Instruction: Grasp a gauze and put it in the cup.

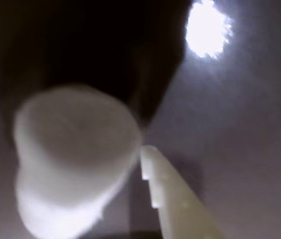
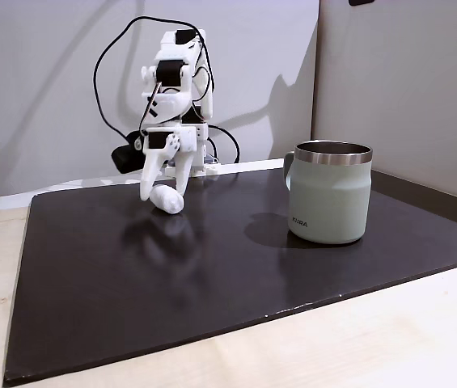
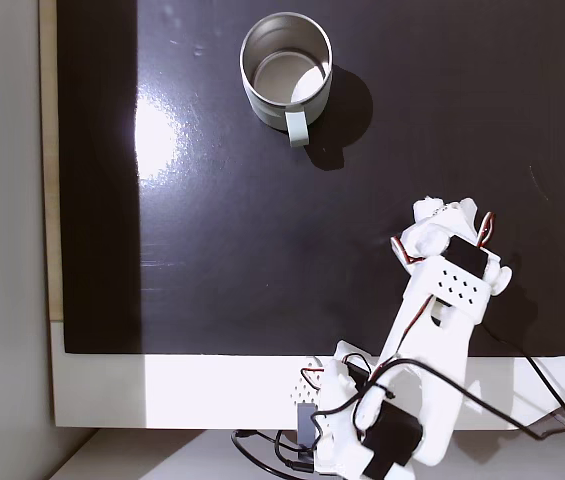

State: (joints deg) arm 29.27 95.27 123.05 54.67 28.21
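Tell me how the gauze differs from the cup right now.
The gauze is a small white soft roll; the cup is a much larger pale green mug with a steel rim. The gauze sits between the fingers of the gripper, while the cup stands free and upright on the dark mat. The cup is empty in the fixed view from above. Both are rounded.

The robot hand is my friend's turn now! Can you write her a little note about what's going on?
Hand: open around the gauze, low over the dark mat, at its far side in the side-on fixed view.
Cup: upright on the mat, well apart from the hand; looks empty from above.
Done: gauze reached.
Left: grip it, lift it, carry it over the cup's steel rim, let go.
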